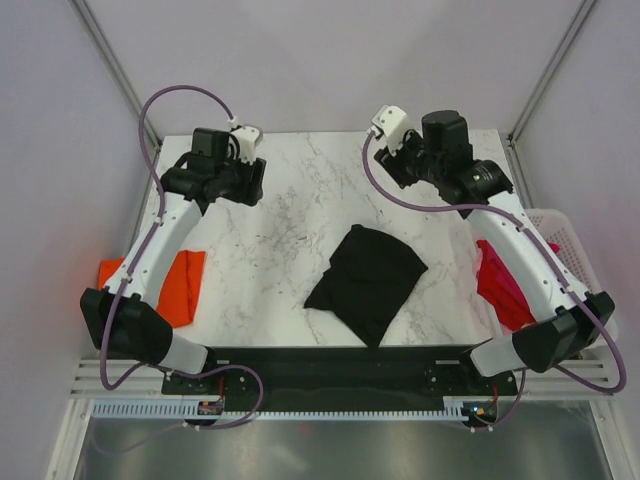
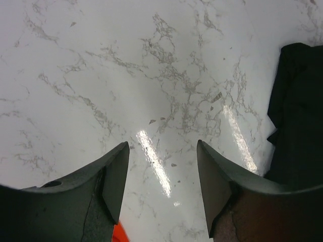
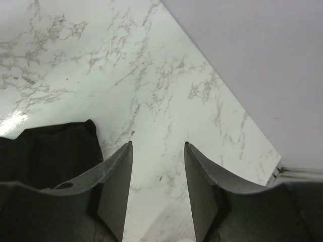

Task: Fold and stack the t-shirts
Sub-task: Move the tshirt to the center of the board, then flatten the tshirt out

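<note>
Shirts counted: three, none of them stacked. One black t-shirt [image 1: 368, 280] lies flat in a compact, angled, roughly four-sided shape on the marble table [image 1: 290, 200], near its front middle and clear of both grippers. One orange t-shirt [image 1: 178, 285] lies at the table's left edge, partly hidden by the left arm. One magenta-pink t-shirt [image 1: 500, 285] lies bunched at the right edge, partly hidden by the right arm and inside the one white slatted basket [image 1: 565, 235]. Grippers counted: two, both raised toward the far side of the table. The left gripper [image 2: 162, 143] has its fingers [image 2: 115, 181] spread well apart, with bare marble showing in the gap; it holds nothing. In the left wrist view, the black t-shirt [image 2: 298, 111] lies outside that gap, beyond the right-hand finger at the frame's edge, not touching it. A small sliver of orange shows below the left-hand finger at the bottom of the same view. The right gripper [image 3: 158, 143] also has its fingers [image 3: 116, 186] parted, somewhat more narrowly, with only marble between them; it holds nothing. In the right wrist view, the black t-shirt [image 3: 45, 156] lies beyond the left-hand finger and is partly covered by it in that view; whether cloth and finger touch cannot be told from there, though the overhead view shows the gripper well apart from the shirt. The table's far right edge, with a pale wall past it, lies past the right-hand finger.
</note>
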